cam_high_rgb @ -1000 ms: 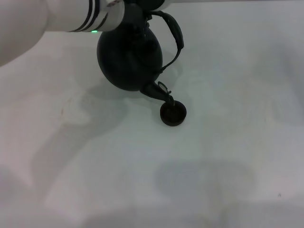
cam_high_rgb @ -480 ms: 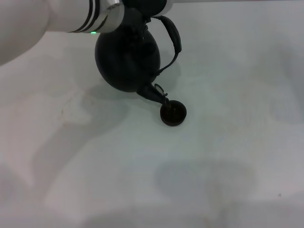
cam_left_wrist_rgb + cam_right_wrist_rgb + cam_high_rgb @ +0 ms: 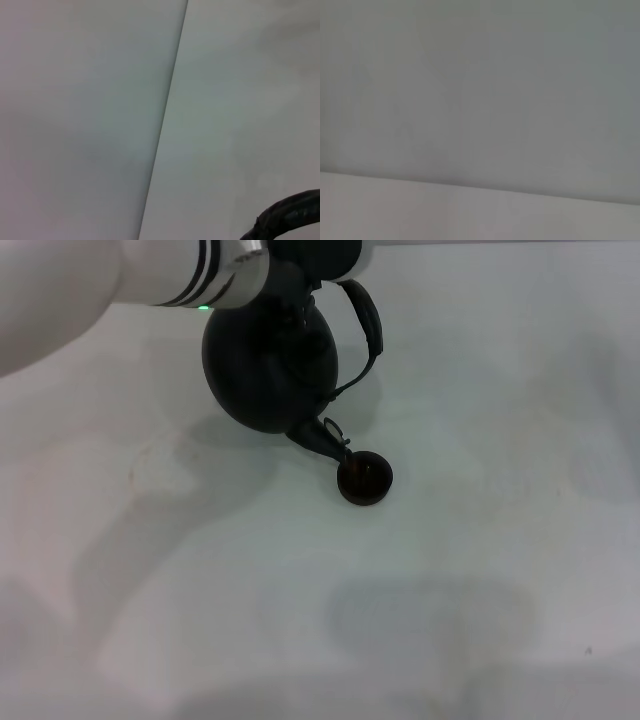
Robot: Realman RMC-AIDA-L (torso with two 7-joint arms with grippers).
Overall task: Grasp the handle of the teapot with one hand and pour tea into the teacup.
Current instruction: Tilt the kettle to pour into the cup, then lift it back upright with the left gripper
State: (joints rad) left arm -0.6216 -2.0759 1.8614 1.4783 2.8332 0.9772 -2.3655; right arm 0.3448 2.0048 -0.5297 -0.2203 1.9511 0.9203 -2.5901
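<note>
In the head view the large dark teapot (image 3: 270,365) hangs tilted above the table, its short spout (image 3: 325,436) pointing down at the rim of the tiny dark teacup (image 3: 365,479). The thick arched handle (image 3: 369,322) curves out on the pot's right side. My left gripper (image 3: 318,262) at the top edge is shut on the handle's upper part and carries the pot. A piece of the ribbed handle also shows in the left wrist view (image 3: 290,216). My right gripper is out of view.
The white table (image 3: 480,570) lies around the pot and cup. My left arm's white forearm (image 3: 90,290) fills the upper left. The right wrist view shows only plain pale surface.
The teapot has stayed nearly in place; the spout tip has only shifted slightly left at the cup's far rim. The cup has not moved.
</note>
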